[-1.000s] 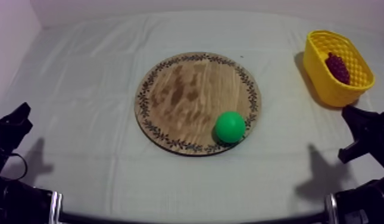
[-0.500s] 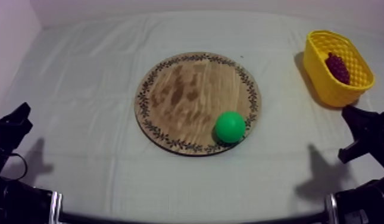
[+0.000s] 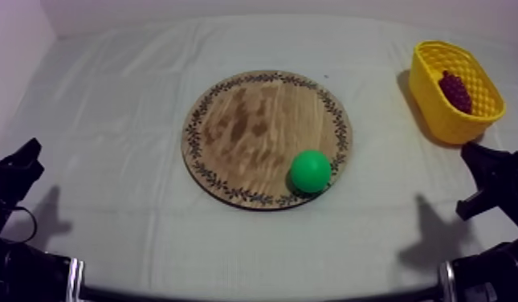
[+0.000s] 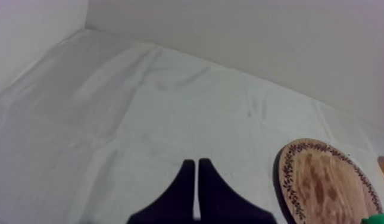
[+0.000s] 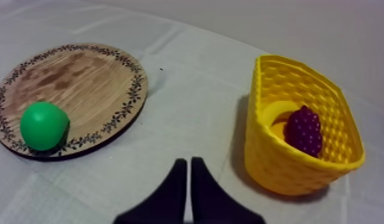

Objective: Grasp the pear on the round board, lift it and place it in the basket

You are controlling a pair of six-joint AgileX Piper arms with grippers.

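A green pear (image 3: 311,171) rests on the round wooden board (image 3: 246,120), near the rim on the side closest to my right arm. The yellow basket (image 3: 438,112) stands at the table's far right and holds a bunch of grapes (image 3: 455,91). My left gripper (image 3: 25,157) sits low at the left, far from the board. My right gripper (image 3: 479,161) hovers at the right, just in front of the basket. In the right wrist view the shut fingers (image 5: 188,162) point between the pear (image 5: 44,125) and the basket (image 5: 283,164). The left fingers (image 4: 197,164) lie together over bare cloth.
Beside the grapes (image 5: 303,130) in the basket lies something yellow that I cannot identify. The board (image 4: 322,182) lies off to the side of my left gripper. Wrinkled cloth stretches between board and basket. A wall runs behind the table.
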